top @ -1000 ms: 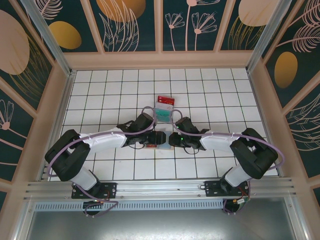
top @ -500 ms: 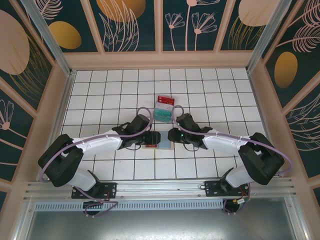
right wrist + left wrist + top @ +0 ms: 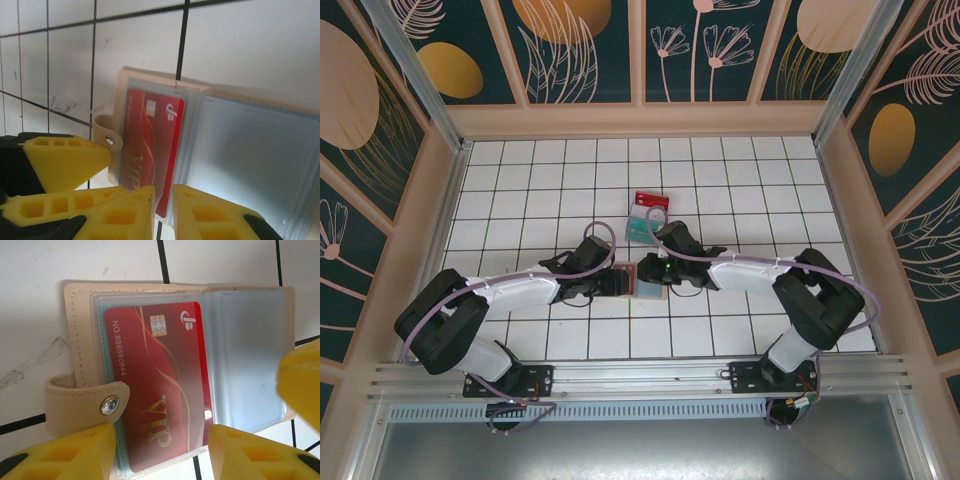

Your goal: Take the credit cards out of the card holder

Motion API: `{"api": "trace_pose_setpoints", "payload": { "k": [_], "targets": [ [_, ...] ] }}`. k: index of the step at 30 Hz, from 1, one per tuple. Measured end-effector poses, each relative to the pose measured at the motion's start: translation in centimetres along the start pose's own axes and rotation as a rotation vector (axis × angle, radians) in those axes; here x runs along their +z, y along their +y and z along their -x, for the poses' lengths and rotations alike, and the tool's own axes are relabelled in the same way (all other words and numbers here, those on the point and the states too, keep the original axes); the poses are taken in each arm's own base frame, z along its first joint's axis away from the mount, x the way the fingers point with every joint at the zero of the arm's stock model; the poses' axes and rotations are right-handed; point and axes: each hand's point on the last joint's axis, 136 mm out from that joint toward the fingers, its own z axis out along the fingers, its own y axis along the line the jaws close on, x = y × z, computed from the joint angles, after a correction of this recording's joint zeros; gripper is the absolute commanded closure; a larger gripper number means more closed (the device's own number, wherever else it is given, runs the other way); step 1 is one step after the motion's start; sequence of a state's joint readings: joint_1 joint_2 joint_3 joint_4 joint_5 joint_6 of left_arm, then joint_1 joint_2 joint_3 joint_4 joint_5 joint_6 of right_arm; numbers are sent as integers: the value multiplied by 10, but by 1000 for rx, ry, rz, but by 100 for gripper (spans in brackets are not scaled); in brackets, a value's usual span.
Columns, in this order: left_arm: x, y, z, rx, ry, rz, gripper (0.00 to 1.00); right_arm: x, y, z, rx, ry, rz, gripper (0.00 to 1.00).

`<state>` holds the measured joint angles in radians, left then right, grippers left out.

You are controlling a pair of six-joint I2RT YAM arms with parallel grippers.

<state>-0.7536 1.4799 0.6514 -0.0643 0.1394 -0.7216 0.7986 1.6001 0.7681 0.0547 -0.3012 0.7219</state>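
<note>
The tan card holder (image 3: 80, 305) lies open on the tiles between both grippers (image 3: 648, 288). Its left sleeve holds a red VIP credit card (image 3: 160, 390), and the right grey-blue panel (image 3: 245, 355) looks empty. My left gripper (image 3: 162, 434) is open, its yellow fingers (image 3: 75, 452) straddling the holder's near edge around the red card (image 3: 150, 145) without touching it. My right gripper (image 3: 162, 197) hovers over the holder (image 3: 250, 145) with only a narrow slit between its jaws; nothing is pinched. Another red card (image 3: 651, 200) and a teal card (image 3: 640, 228) lie beyond.
The holder's snap strap (image 3: 82, 402) sticks out on its left side. Wooden walls (image 3: 640, 120) ring the white tiled floor (image 3: 520, 190), with free tiles to the left, right and back. Both arms (image 3: 520, 288) angle inward, meeting at the middle.
The right gripper has slid left, over the holder's right half. The left gripper has drawn back a little to the left, uncovering more of the holder.
</note>
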Motion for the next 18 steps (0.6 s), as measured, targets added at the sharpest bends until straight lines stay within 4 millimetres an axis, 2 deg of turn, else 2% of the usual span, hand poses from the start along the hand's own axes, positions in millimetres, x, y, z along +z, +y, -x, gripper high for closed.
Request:
{"api": "trace_pose_setpoints", "payload": {
  "k": [5,18],
  "targets": [
    [2,-1,-5,-16,13,-21,48,10,-3,-9,29,56,7,84],
    [3,-3,-7,-39,16,-45,48,22,-3,-16,51,113,22,83]
  ]
}}
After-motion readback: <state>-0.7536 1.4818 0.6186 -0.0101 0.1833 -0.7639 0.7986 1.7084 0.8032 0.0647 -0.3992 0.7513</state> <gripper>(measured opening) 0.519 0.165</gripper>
